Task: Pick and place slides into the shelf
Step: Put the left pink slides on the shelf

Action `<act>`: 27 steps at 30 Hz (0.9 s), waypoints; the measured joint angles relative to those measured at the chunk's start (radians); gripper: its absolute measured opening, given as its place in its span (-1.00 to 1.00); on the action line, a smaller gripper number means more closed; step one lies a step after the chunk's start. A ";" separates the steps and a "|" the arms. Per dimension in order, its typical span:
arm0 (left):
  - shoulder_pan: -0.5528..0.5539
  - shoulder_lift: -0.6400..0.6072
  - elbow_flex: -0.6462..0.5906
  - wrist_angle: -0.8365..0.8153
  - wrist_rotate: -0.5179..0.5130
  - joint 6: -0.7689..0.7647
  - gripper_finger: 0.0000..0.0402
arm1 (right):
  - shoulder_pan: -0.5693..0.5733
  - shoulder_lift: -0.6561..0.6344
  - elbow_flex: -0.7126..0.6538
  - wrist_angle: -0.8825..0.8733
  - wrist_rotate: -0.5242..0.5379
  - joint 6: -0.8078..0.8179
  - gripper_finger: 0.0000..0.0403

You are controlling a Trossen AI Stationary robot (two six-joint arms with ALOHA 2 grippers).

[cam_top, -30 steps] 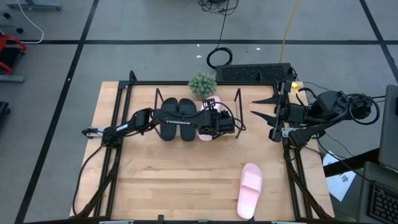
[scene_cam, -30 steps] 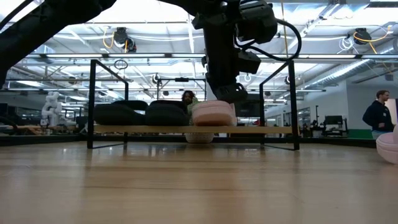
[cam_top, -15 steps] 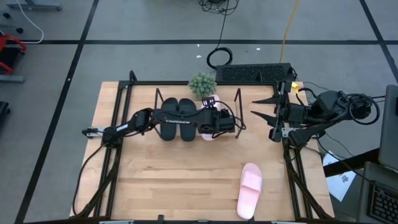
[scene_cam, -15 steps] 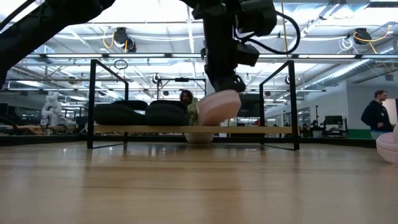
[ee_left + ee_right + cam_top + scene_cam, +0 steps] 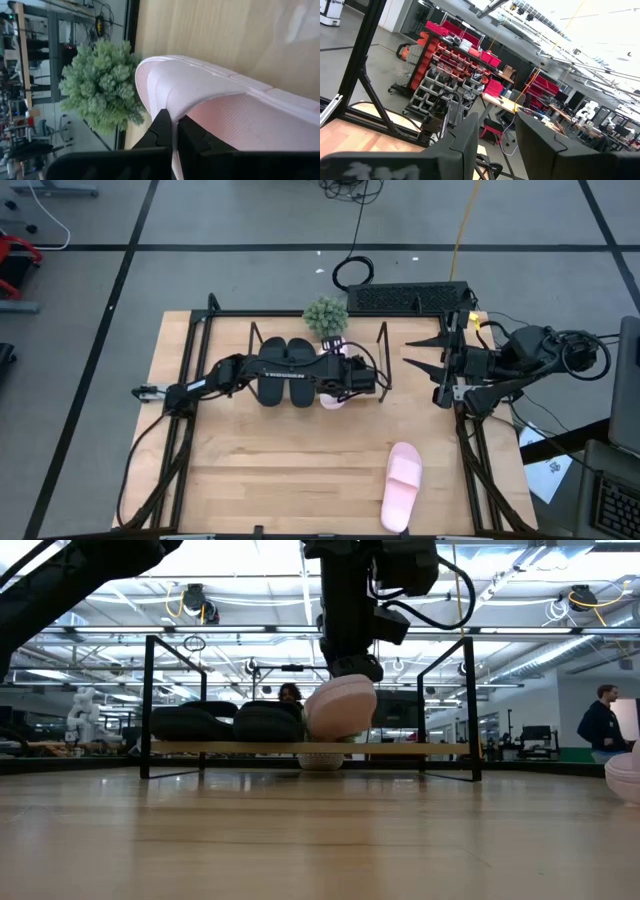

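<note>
A pink slide [image 5: 340, 708] has been tilted and lifted over the shelf [image 5: 400, 748] by the clamped left end effector [image 5: 345, 370]; the right end effector [image 5: 425, 365] is held parted, empty.

Left arm [image 5: 262, 367] outstretched, fingers [image 5: 162, 127] pinched; right arm [image 5: 520, 352] parked, fingers [image 5: 470, 137] apart

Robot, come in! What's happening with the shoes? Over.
Left gripper shut on pink slide, tilted above shelf. Right gripper open, waiting aside. Other pink slide on table.
</note>
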 joint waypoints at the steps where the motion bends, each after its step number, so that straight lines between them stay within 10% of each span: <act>1: 0.000 0.000 0.000 -0.012 0.000 -0.009 -1.00 | 0.000 0.000 0.000 0.002 0.000 0.000 -0.40; 27: 0.008 0.010 -0.065 0.011 0.015 -0.033 -0.99 | 0.000 0.017 0.000 0.013 -0.053 0.024 -0.40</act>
